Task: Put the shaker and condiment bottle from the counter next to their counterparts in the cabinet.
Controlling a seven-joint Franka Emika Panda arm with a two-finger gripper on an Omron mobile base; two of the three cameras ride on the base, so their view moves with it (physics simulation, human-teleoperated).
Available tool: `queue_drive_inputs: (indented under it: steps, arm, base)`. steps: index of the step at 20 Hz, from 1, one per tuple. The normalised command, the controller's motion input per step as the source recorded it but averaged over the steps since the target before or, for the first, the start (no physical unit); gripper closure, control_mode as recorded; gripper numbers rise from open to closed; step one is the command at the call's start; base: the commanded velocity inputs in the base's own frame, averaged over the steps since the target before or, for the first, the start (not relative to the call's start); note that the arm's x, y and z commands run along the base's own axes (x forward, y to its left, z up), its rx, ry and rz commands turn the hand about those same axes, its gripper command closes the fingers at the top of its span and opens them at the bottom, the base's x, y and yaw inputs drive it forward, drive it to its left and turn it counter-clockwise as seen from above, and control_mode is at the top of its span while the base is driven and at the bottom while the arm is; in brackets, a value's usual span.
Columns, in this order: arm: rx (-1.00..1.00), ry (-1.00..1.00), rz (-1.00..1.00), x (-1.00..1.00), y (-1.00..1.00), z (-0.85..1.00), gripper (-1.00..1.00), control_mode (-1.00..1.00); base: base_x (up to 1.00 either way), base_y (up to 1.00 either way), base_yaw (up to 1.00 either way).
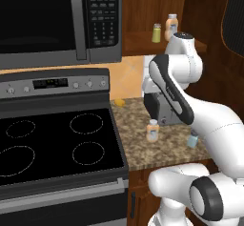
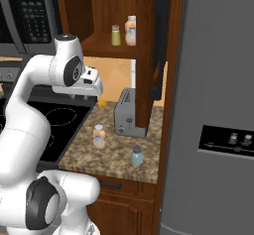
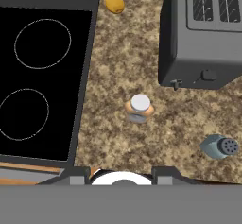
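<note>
The condiment bottle [image 3: 139,108] is seen upright on the granite surface [image 3: 123,53], between the stove's edge [image 3: 86,76] and the toaster [image 3: 203,34], with bare stone all around it. The shaker [image 3: 220,147] is set well apart, nearer the surface's front edge. The gripper [image 3: 123,172], held high above both, is pictured with its fingers spread wide open, holding nothing, while the counterparts [image 2: 124,32] are lined up at the cabinet [image 2: 114,6] shelf's front.
</note>
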Motion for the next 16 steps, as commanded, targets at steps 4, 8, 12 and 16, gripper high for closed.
queue_drive_inputs:
  steps: [4,8,12,16]
  arm:
    - [0.00,0.00,0.00,-0.01,0.00,0.00,-1.00,-1.00]
    - [-0.01,0.00,0.00,-0.03,0.00,-0.03,-1.00,-1.00]
    - [-0.10,0.00,-0.33,-0.42,-0.05,-0.54,-1.00,-1.00]
    - [-0.12,0.00,-0.58,-0.24,-0.08,-0.57,-1.00,-1.00]
  base:
    - [0.00,0.00,0.00]
    - [0.00,0.00,0.00]
    - [0.00,0.00,0.00]
    - [0.00,0.00,0.00]
